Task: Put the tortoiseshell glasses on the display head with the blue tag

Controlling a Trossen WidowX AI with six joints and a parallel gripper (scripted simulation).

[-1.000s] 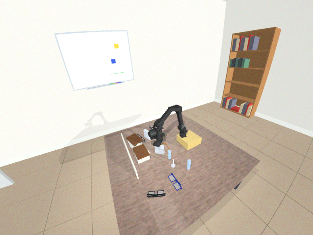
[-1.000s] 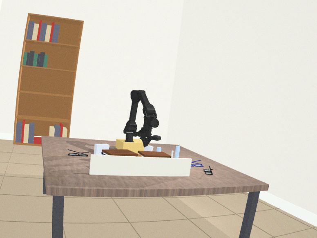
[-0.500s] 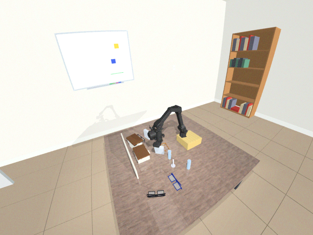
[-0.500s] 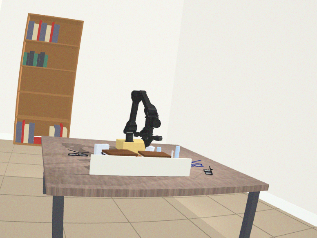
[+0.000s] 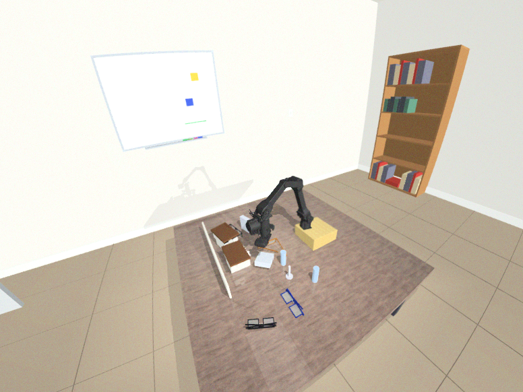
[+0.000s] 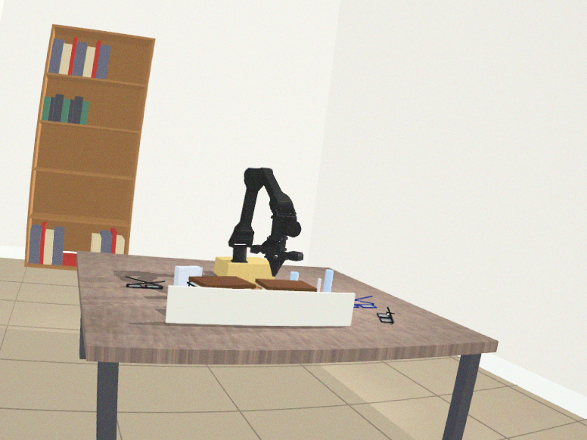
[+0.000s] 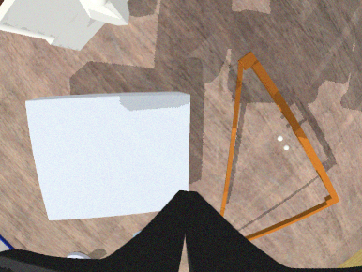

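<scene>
brown wood-grain tabletop [image 5: 337, 304] [image 6: 293, 345]; fingers [image 5: 261, 244] [image 6: 274, 274] clenched, empty; pale box [image 5: 264, 259] [image 7: 113, 155] beside orange-brown glasses [image 5: 274, 240] [image 7: 294, 123] needed gentle nudging clear.

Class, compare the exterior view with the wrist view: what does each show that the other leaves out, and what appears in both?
Exterior only: the bookshelf and the long white panel.

Wrist only: two small white dots near the orange-brown glasses frame.

Both: the end effector, shut, and the yellow block.
</scene>
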